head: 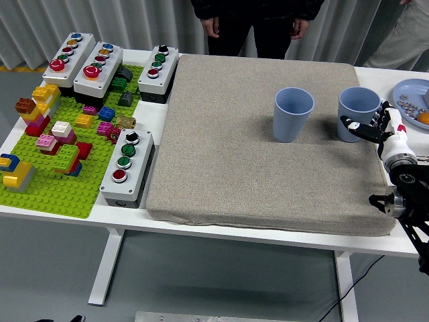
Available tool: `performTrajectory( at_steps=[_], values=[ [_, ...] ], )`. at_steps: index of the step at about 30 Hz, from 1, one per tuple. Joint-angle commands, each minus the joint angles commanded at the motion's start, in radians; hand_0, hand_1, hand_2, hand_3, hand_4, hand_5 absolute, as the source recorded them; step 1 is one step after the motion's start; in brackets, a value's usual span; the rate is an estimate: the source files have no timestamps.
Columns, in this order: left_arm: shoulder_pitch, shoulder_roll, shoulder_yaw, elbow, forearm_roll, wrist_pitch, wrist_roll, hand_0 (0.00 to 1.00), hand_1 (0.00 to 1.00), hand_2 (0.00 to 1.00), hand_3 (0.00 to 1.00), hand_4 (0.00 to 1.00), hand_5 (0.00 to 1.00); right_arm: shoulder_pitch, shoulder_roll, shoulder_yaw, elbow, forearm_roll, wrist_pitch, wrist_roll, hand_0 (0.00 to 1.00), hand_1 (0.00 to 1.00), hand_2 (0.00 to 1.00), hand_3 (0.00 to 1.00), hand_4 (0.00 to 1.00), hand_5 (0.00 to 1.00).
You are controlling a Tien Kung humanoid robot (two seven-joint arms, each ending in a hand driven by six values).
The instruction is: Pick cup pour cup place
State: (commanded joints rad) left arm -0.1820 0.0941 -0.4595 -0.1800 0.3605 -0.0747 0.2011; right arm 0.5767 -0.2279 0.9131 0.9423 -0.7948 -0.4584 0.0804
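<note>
In front of you a white table [171, 225] carries a large grey fabric mat [228, 147], with a green building-block baseplate [47, 191] and grey push-button boxes [126, 168] to its left. A person in dark clothing [255, 17] stands at the far side, hands hanging free. Two light blue plastic cups stand upright on the mat: one cup near the middle [293, 114], the other cup at the right edge [358, 115]. Your right hand [377, 127], black-fingered, wraps that right-edge cup, which appears to rest on the mat. Judging by this, pick and pour look done; what remains is letting go and pulling clear. The left arm is out of view.
</note>
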Motion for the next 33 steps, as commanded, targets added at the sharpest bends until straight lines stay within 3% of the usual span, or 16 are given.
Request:
performTrajectory(
  at_steps=[13, 14, 33],
  values=[
    [0.007, -0.001, 0.001, 0.0, 0.003, 0.0, 0.001, 0.783, 0.787, 0.857, 0.732, 0.516, 0.981, -0.013, 0.013, -0.003, 0.009, 0.019, 0.019, -0.006, 0.906, 0.748, 0.599, 0.656, 0.664, 0.002],
    [0.008, -0.001, 0.002, 0.0, 0.001, 0.0, 0.001, 0.783, 0.787, 0.856, 0.731, 0.515, 0.981, -0.014, 0.014, -0.002, 0.01, 0.019, 0.02, -0.006, 0.904, 0.752, 0.644, 0.687, 0.665, 0.002],
    [0.008, 0.0, 0.006, 0.0, -0.005, 0.001, 0.0, 0.782, 0.787, 0.855, 0.731, 0.513, 0.983, -0.01, 0.003, 0.04, 0.038, 0.022, 0.045, -0.028, 0.904, 0.763, 0.668, 0.727, 0.662, 0.002]
  ],
)
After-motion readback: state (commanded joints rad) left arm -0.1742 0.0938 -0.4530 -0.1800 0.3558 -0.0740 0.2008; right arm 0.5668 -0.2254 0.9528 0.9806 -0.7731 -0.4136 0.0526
